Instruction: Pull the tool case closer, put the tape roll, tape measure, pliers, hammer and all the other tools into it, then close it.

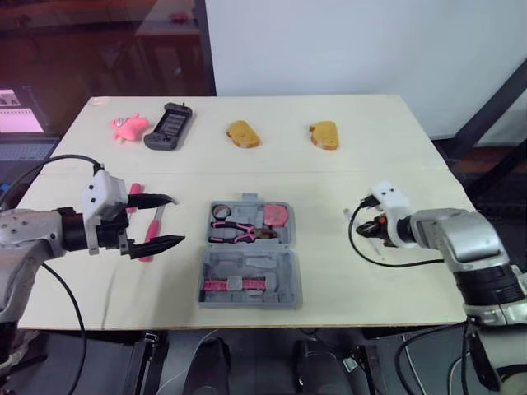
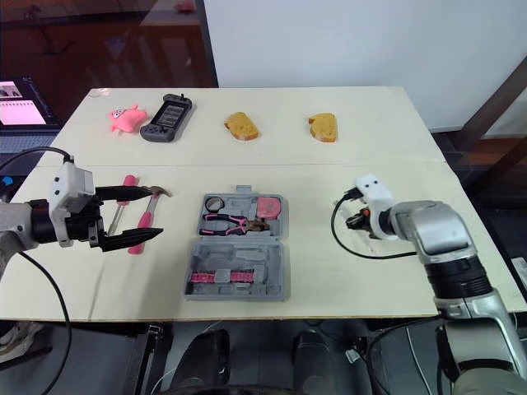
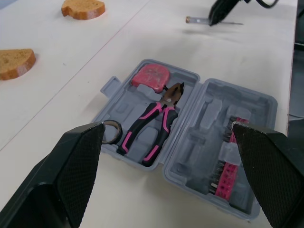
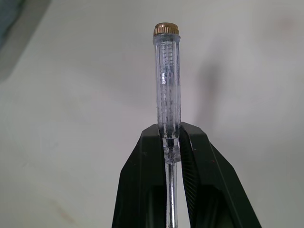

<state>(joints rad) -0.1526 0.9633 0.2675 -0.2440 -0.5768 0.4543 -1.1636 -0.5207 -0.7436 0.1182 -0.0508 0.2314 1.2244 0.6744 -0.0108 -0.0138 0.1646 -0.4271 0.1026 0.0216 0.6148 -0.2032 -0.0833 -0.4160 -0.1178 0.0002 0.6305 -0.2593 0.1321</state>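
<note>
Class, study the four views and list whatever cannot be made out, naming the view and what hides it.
1. Tester screwdriver: its tip, right wrist view, runs off the picture's edge within the right hand's grip.
2. Hammer: part of its handle, right eye view, behind the left hand.
3. Bit strip: the single bits, left eye view, too small to count.

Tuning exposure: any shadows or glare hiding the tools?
Right wrist view: the clear screwdriver in the right hand casts a soft shadow on the table beside it. Left wrist view: the tool case is evenly lit, no glare. Eye views: reflections on the dark glass behind the table.
</note>
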